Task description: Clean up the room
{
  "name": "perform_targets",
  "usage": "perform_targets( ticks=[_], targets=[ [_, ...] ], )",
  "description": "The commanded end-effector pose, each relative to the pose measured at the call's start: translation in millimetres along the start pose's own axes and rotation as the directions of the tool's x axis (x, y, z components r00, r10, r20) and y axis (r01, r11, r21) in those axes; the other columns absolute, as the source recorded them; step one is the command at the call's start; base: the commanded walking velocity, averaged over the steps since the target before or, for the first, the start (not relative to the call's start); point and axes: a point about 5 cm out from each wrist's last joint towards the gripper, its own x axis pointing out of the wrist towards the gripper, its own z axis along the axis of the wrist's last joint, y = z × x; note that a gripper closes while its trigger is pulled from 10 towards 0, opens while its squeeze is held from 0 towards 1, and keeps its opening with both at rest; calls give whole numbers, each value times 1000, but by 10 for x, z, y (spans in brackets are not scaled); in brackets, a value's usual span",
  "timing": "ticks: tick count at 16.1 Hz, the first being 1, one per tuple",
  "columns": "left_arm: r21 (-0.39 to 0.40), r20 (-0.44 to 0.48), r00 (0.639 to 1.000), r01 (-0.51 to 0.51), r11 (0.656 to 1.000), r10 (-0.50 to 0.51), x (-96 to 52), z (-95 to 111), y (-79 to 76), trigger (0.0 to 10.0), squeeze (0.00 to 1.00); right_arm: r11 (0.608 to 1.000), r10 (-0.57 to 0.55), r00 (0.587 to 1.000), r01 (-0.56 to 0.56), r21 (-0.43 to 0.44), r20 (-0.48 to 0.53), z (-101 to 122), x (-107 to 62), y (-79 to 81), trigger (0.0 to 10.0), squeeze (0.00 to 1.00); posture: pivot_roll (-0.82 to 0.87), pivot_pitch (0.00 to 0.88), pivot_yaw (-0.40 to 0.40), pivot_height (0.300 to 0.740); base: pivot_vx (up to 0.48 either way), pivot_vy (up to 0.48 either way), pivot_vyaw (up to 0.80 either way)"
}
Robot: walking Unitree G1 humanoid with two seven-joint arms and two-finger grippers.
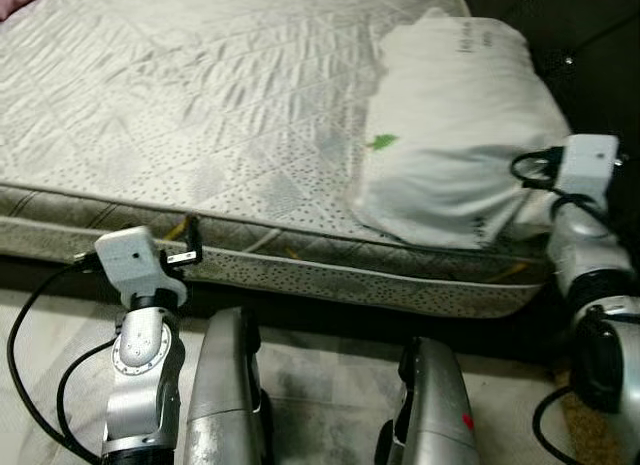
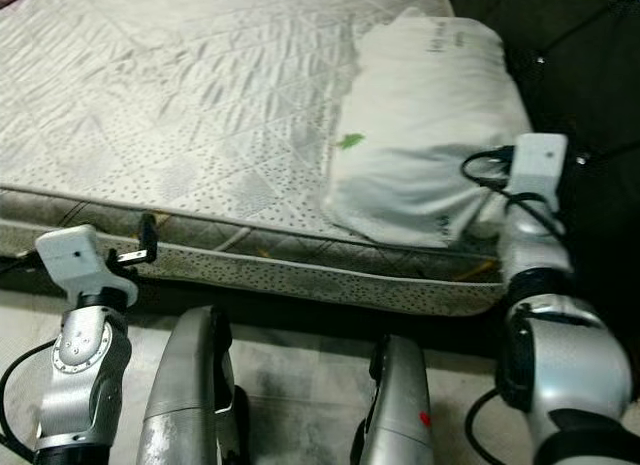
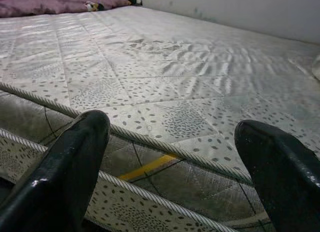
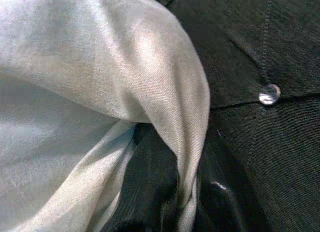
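Observation:
A white pillow [image 1: 450,115] with a small green leaf mark lies on the right end of the bare quilted mattress [image 1: 200,95], next to the dark headboard. My right gripper [image 4: 185,197] is at the pillow's near right corner, shut on a fold of its white cover [image 4: 75,67], which runs between the black fingers [image 4: 145,182]. My left gripper [image 1: 188,243] is held low at the mattress's front edge, left of centre. In the left wrist view it [image 3: 175,157] is open, with nothing between its fingers [image 3: 65,167].
A dark tufted headboard [image 1: 590,45] with shiny buttons [image 4: 269,94] rises right of the pillow. A purple blanket [image 3: 45,2] lies at the mattress's far left end. Pale floor [image 1: 320,385] runs between my legs and the mattress's side [image 1: 330,275].

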Motion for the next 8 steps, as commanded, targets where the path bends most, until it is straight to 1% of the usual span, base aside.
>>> perform_targets(
  ticks=[1,2,3,4,5,6,7,8],
  targets=[
    [2,-6,1000,4,1000,-4,-13,-26,-34,10000,0,993,-118,992,117,22,40,138,29,-262,0,0,79,34,-66,510,0,0,0],
    [2,-9,1000,5,1000,-5,-8,-33,-38,10000,0,992,-126,992,126,8,28,75,15,-244,0,0,73,24,-63,510,0,0,0],
    [2,-13,1000,6,1000,-6,2,-45,-42,10000,0,993,-120,993,120,4,4,-12,-4,-184,0,0,72,21,-61,510,0,0,0],
    [4,-12,1000,11,1000,-11,20,-40,-46,10000,0,998,-69,997,70,10,-31,-118,-32,-39,1294,0,69,20,-58,510,0,0,0],
    [6,-13,1000,16,1000,-16,34,-43,-44,10000,0,1000,31,998,-30,6,-63,-294,-109,233,10000,0,67,21,-53,510,0,0,0],
    [5,-14,1000,16,1000,-16,41,-44,-42,10000,0,996,86,993,-84,20,-84,-400,-171,400,10000,318,67,21,-52,510,0,0,0],
    [-14,-14,1000,15,1000,-15,46,-44,-43,10000,0,990,138,985,-132,57,-107,-508,-250,581,10000,1000,69,22,-49,510,0,0,0],
    [-14,-13,1000,8,1000,-8,47,-42,-38,10000,0,987,157,981,-151,61,-112,-538,-282,656,10000,1000,72,23,-47,510,0,0,0]
  ],
)
